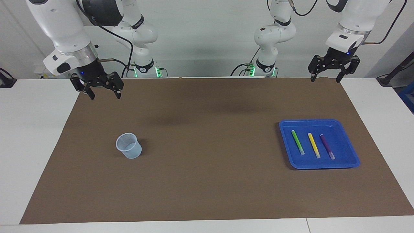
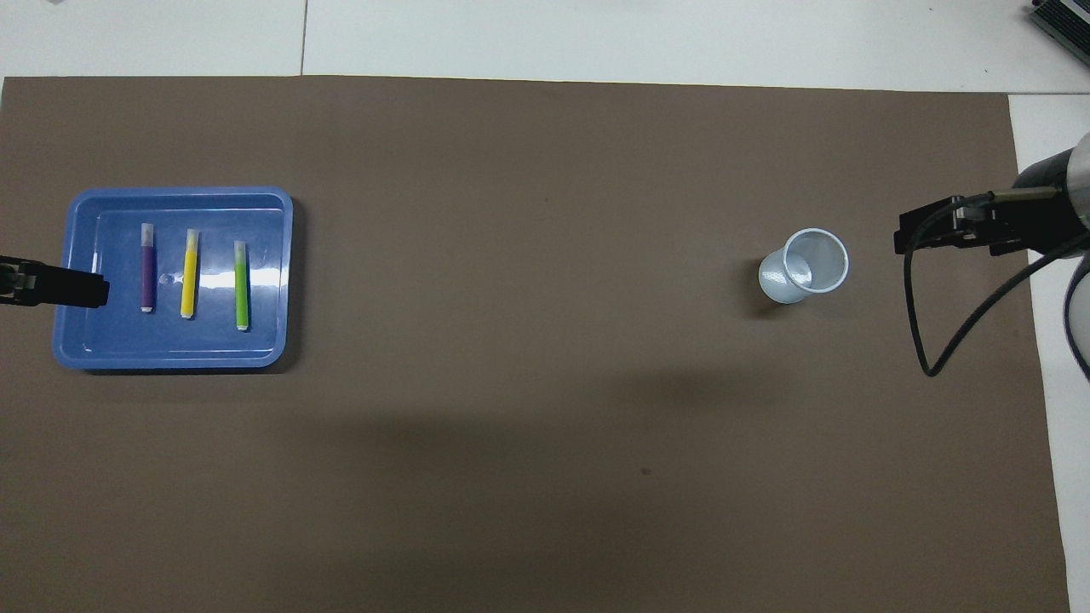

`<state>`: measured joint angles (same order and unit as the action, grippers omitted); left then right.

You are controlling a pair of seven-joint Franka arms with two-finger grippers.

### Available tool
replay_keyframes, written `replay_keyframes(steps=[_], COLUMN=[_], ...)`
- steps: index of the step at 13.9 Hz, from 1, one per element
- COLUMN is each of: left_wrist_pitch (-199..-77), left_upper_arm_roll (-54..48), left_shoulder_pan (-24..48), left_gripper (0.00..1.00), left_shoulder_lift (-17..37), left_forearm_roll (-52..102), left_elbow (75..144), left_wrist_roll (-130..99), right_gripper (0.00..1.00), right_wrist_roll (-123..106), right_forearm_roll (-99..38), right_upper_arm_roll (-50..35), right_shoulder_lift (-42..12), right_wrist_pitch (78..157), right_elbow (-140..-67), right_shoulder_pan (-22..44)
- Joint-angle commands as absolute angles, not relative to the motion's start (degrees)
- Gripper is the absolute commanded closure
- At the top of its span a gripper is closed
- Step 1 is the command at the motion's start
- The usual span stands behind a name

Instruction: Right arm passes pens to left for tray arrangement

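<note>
A white table stands before a pale wall, and a brown mat covers most of its top. On the mat at the left arm's end lies the blue tray, holding three pens side by side and apart: green, yellow and purple, the purple one nearest that end. From the tray, a pale cup stands well apart at nine o'clock in the facing view, toward the right arm's end. The left gripper hangs empty with fingers spread wide, at twelve o'clock from the tray in that view, over the mat's edge. The right gripper hangs likewise wide and empty over the mat's corner, at eleven o'clock from the cup.
</note>
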<state>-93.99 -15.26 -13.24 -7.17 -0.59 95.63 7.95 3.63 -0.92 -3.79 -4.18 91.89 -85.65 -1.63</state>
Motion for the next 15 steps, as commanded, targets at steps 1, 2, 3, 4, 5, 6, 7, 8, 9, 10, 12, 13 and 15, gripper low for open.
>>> replay_keyframes(steps=[1, 2, 3, 4, 5, 6, 7, 8, 9, 10, 12, 13, 15], left_wrist_pitch=[-98.32, -99.31, -98.01, -96.43, -96.16, -95.72, -95.02, -92.57, -89.07, -87.9, -89.98, -90.35, -90.44], left_upper_arm_roll=[-15.03, -15.2, -15.38, -15.38, -15.29, -15.29, -15.21, -15.38, -15.73, -15.73, -15.65, -15.56, -15.38], left_shoulder_pan=[-14.76, -13.9, -13.45, -13.71, -14.06, -14.15, -13.8, -13.36, -12.84, -11.87, -12.39, -12.57, -12.83], left_gripper=[0.0, 0.0, 0.0, 0.0, 0.0, 0.0, 0.0, 0.0, 0.0, 0.0, 0.0, 0.0, 0.0], left_shoulder_lift=[-7.82, -8.08, -7.56, -7.04, -7.03, -6.6, -5.72, -4.32, -2.04, -0.8, -0.62, -1.05, -2.63], left_forearm_roll=[-1.23, -1.32, -1.32, -1.32, -1.32, -1.84, -2.11, -2.28, -3.24, -3.51, -2.99, -2.99, -2.99], left_elbow=[98.07, 98.69, 98.09, 97.48, 97.47, 97.12, 95.73, 92.32, 88.02, 85.37, 85.34, 86.3, 89.46], left_wrist_roll=[9.23, 9.14, 9.05, 9.05, 9.05, 9.05, 9.05, 8.97, 8.96, 8.96, 8.97, 8.96, 8.79], right_gripper=[0.0, 0.0, 0.0, 0.0, 0.0, 0.0, 0.0, 0.0, 0.0, 0.0, 0.0, 0.0, 0.0], right_wrist_roll=[2.46, 2.55, 2.55, 2.55, 2.55, 2.55, 2.55, 2.55, 2.55, 2.55, 2.55, 2.64, 2.64], right_forearm_roll=[-0.79, -0.79, -0.79, -0.79, -0.79, -0.79, -0.79, -0.79, -0.79, -0.79, -0.79, -0.79, -0.79], right_upper_arm_roll=[-4.39, -4.39, -4.39, -4.39, -4.39, -4.39, -4.39, -4.39, -4.39, -4.39, -4.39, -4.39, -4.39], right_shoulder_lift=[-2.81, -2.81, -2.81, -2.81, -2.81, -2.81, -2.81, -2.81, -2.81, -2.81, -2.81, -2.81, -2.81], right_wrist_pitch=[91.58, 91.58, 91.58, 91.58, 91.58, 91.5, 91.58, 91.58, 91.58, 91.58, 91.67, 91.76, 91.85], right_elbow=[-87.01, -87.01, -87.1, -87.1, -87.1, -87.1, -87.1, -87.1, -87.1, -87.1, -87.1, -87.1, -87.1], right_shoulder_pan=[-2.46, -2.46, -2.46, -2.46, -2.46, -2.46, -2.46, -2.46, -2.46, -2.46, -2.46, -2.46, -2.46])
